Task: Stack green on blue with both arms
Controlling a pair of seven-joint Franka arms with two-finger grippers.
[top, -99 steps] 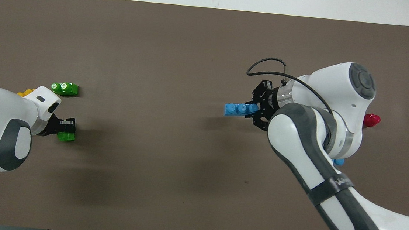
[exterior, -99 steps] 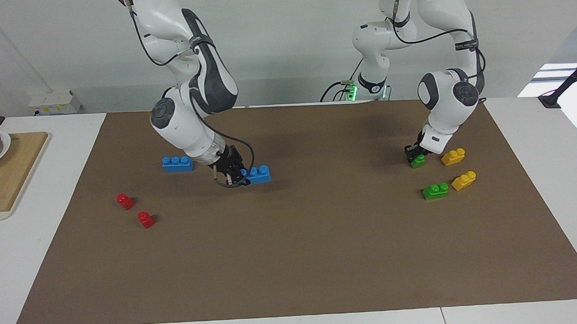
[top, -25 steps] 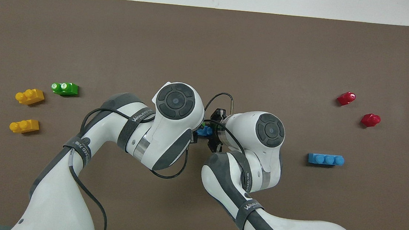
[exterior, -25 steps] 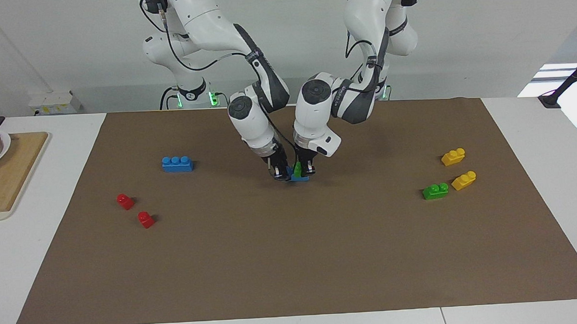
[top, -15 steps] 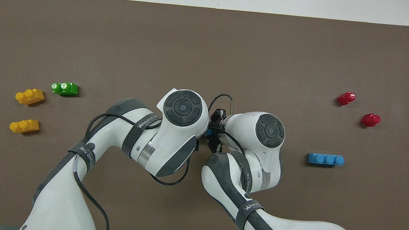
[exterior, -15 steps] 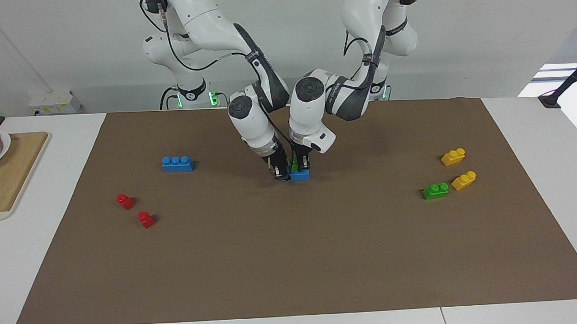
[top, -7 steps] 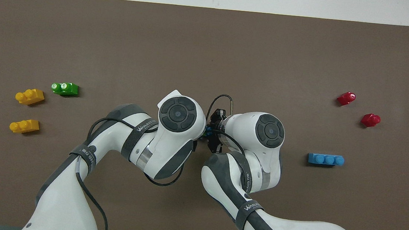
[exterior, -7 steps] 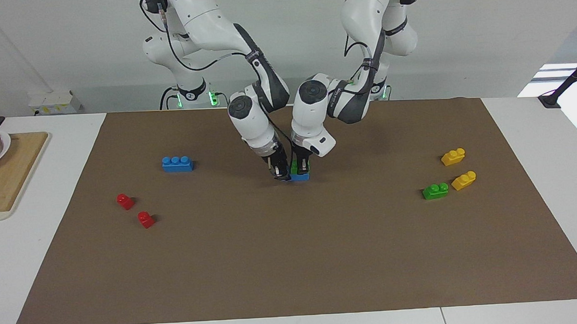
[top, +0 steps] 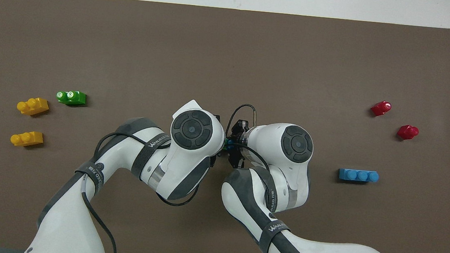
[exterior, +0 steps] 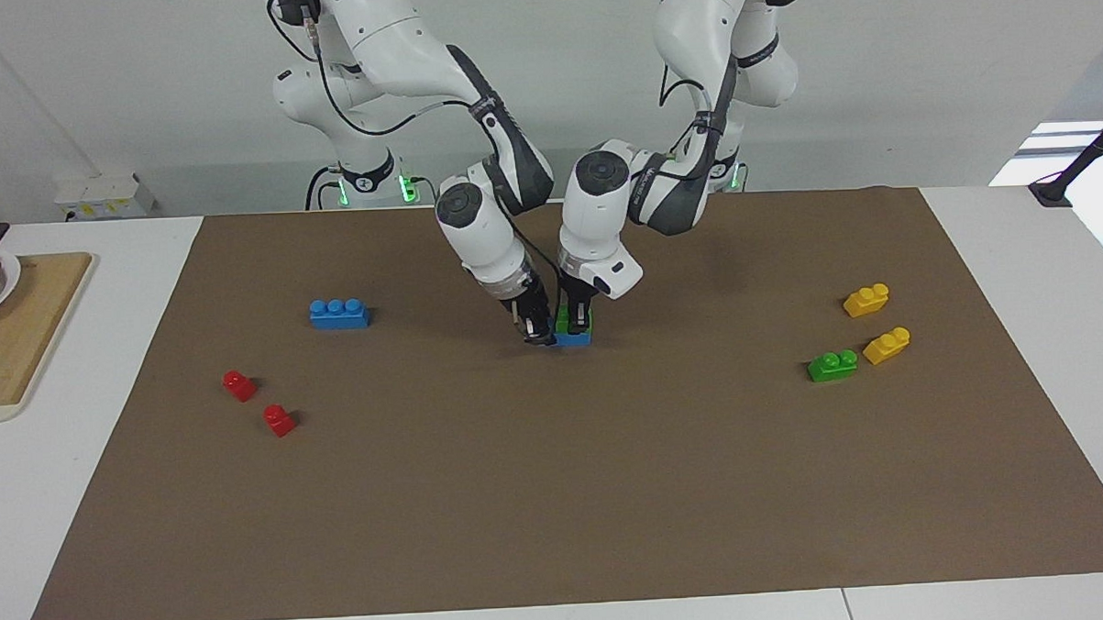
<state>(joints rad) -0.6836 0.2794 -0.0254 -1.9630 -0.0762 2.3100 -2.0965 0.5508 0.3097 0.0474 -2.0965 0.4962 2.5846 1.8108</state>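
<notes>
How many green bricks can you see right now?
2. One green brick sits on the blue brick mid-mat, gripped by the left gripper. The other green brick lies by the yellow bricks.

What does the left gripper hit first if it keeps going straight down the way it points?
Likely the blue brick. The left gripper points down, shut on the green brick, which already appears to sit on the blue one; whether it is fully seated is hard to tell.

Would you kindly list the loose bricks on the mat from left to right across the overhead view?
Two yellow bricks, stacked in column → green brick → blue brick → red brick → red brick.
</notes>
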